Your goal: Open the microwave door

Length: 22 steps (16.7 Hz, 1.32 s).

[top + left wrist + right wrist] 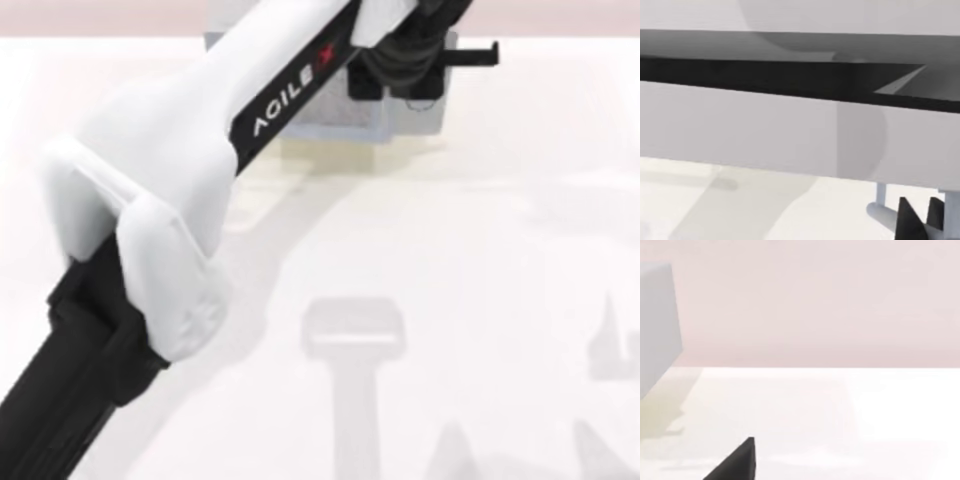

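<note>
The light-grey microwave (335,118) stands at the back middle of the table, mostly hidden under my left arm. Its grey side also shows in the right wrist view as the microwave (655,325). In the left wrist view the microwave door (765,130) fills the picture. A dark gap (790,80) runs between the door and the body, so the door stands ajar. The door's grey handle bar (882,215) passes between the black fingers of my left gripper (923,220), which is shut on it. My left gripper (400,75) sits at the microwave's front. My right gripper (740,465) hangs parked over the table.
My left arm (180,170) stretches from the lower left corner across the table to the microwave, covering much of the left half. The pale tabletop (480,250) lies to the right, with arm shadows (355,340) near the front.
</note>
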{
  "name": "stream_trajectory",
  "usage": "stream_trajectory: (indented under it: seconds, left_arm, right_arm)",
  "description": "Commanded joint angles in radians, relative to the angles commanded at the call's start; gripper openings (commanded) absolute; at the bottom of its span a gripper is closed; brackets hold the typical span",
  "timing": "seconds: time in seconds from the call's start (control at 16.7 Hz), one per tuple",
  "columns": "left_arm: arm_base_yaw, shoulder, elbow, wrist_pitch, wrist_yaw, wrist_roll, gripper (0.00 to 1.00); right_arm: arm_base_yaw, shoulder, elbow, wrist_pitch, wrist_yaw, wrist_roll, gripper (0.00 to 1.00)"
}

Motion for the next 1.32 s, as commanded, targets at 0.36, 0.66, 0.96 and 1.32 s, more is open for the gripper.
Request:
stream_trajectory:
  seconds: [0.36, 0.66, 0.96, 1.32]
  left_arm:
    - [0.005, 0.01, 0.029, -0.03, 0.012, -0.007, 0.0]
    - [0.005, 0.01, 0.029, -0.03, 0.012, -0.007, 0.0]
    - [0.005, 0.01, 0.029, -0.03, 0.012, -0.007, 0.0]
    - [0.005, 0.01, 0.029, -0.03, 0.012, -0.007, 0.0]
  right_arm:
    - [0.0, 0.0, 0.0, 0.0, 0.0, 0.0, 1.0]
    - [0.0, 0.0, 0.0, 0.0, 0.0, 0.0, 1.0]
    - [0.0, 0.0, 0.0, 0.0, 0.0, 0.0, 1.0]
    - [0.0, 0.0, 0.0, 0.0, 0.0, 0.0, 1.0]
